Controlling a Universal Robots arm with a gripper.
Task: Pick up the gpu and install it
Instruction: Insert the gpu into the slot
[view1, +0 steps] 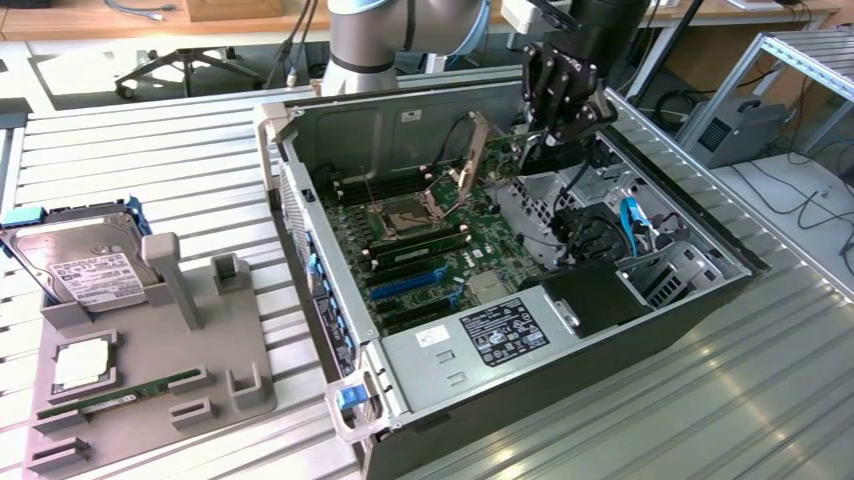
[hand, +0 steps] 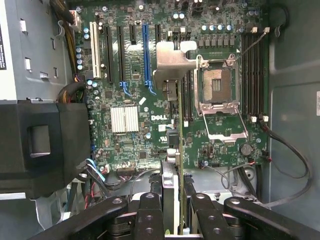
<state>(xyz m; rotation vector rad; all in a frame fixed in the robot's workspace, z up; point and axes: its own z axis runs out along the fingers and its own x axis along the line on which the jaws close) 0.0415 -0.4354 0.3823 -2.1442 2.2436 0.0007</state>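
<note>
My gripper (hand: 172, 212) is shut on the gpu (hand: 173, 150), which I see edge-on as a thin card running away from the fingers (hand: 150, 210). Its pale metal bracket (hand: 172, 62) sits at the far end. The card hangs above the green motherboard (hand: 130, 145), between the expansion slots and the open CPU socket (hand: 217, 87). The blue slot (hand: 146, 55) lies just beside the bracket. In the exterior view the gripper (view1: 550, 130) hovers over the back of the open computer case (view1: 334, 300), with the gpu (view1: 505, 160) held down inside it.
A grey holder tray (view1: 160, 380) at the exterior view's left carries a silver hard drive (view1: 80, 265), a processor chip (view1: 83, 362) and a green memory stick (view1: 120, 395). Inside the case are a grey power supply (view1: 514, 330), a black shroud (hand: 40, 145) and loose cables (hand: 290, 155).
</note>
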